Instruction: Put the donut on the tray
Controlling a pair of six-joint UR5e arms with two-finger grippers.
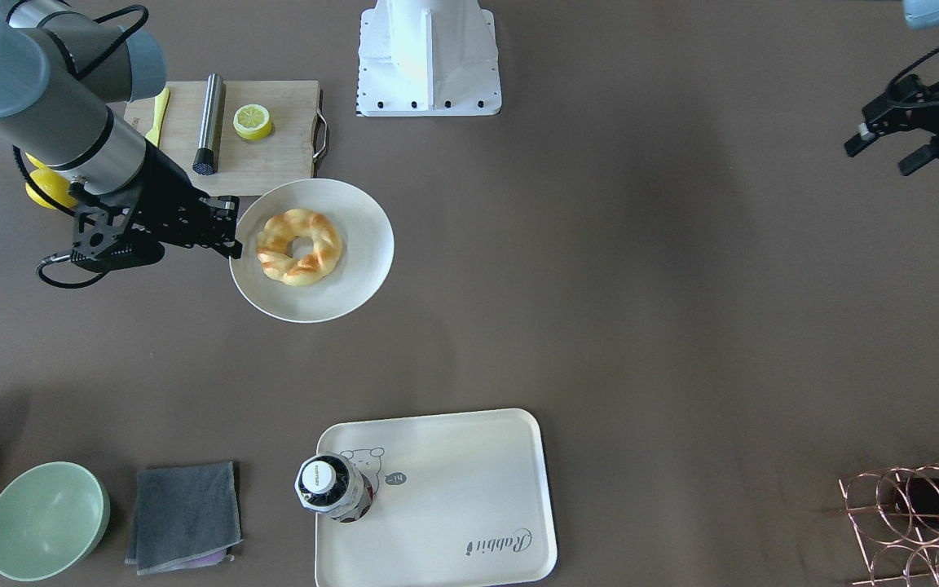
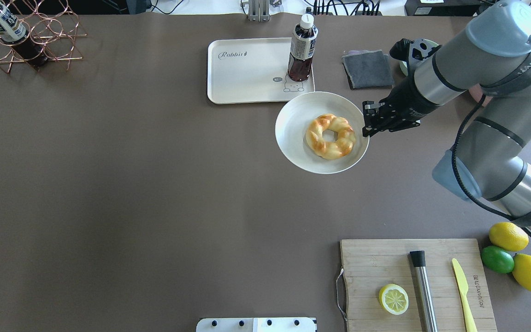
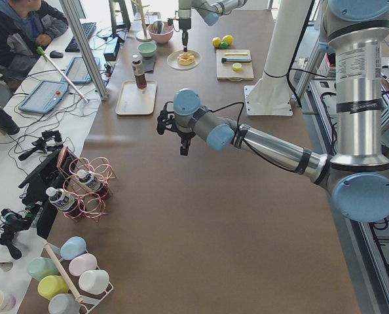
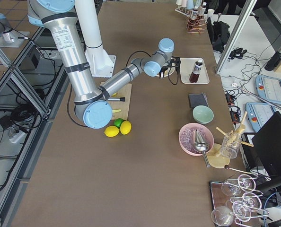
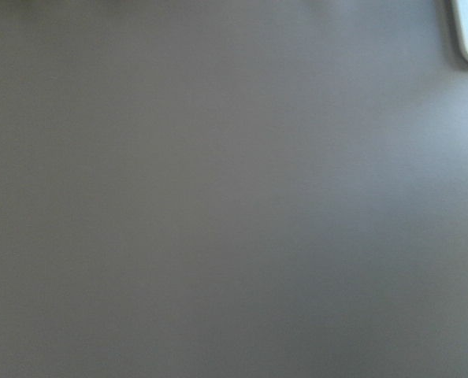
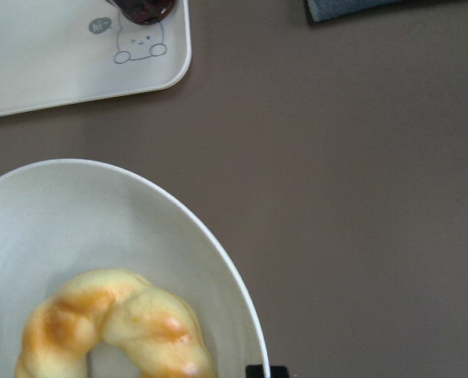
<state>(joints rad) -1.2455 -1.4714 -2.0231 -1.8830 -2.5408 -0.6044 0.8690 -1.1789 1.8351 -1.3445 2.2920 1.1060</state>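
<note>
Donut pickup is the step in hand; the right gripper holds the plate by its rim. The right gripper [image 2: 367, 121] hangs pointing down over the rim of the round white plate [image 2: 293, 115], on the side away from the table's middle. Its jaws are nearly closed, on the rim. The donut [image 2: 342, 131] lies flat on that plate, just beside the gripper and offset from it, not beneath it. The tray [image 2: 247, 78] lies just beyond the plate, with a dark bottle [image 2: 301, 50] standing on its bear-drawing corner. The left gripper [image 1: 897, 151] hovers well apart with fingers spread, holding nothing.

Next move, as judged:
1. Carry the plate with the right gripper towards the left gripper.
2. Grip the plate's other side with the left gripper.
3. Set the donut down on bare tray surface, clear of the bottle.
</note>
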